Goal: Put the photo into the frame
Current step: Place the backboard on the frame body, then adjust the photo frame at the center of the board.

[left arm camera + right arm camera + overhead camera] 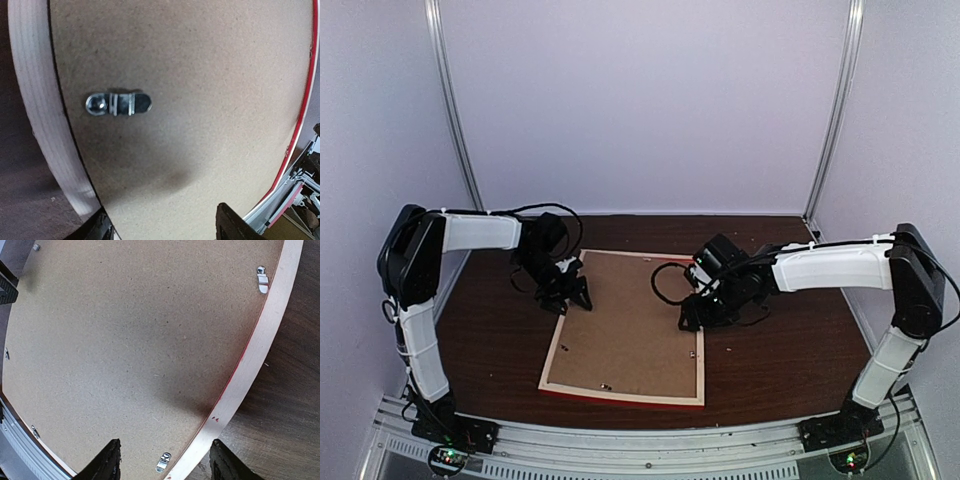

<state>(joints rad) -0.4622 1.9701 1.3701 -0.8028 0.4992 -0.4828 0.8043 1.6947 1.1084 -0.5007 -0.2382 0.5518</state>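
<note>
Top external view first: the frame (620, 392) is lying flat on the dark wood surface (490, 340), pale back side up, with a brown backing board (630, 320) sitting inside it. It sits right between the two sets of jaws. The left jaws are down over its left rail near the far corner. The right jaws are over the right rail, roughly halfway along, so the board stretches out between them.

Left wrist view is basically all board. The left jaws are spread apart with nothing in them, just the two dark tips (235, 225) poking in at the bottom. The frame's pale rail runs just off the left tip, and the board fills everything between and ahead of the tips. A little metal turn clip (118, 104) sits ahead of the jaws, a bit toward the left tip, lying on the board close to the rail.

Right wrist view, same deal: right jaws open, not holding anything. The pale rail passes between the two tips on a slant, with board on the left-tip side and bare surface on the right-tip side. One clip (163, 461) is right between the tips, and a second clip (262, 280) is well ahead, by the same rail. Can't tell whether either pair of tips actually touches the frame.
</note>
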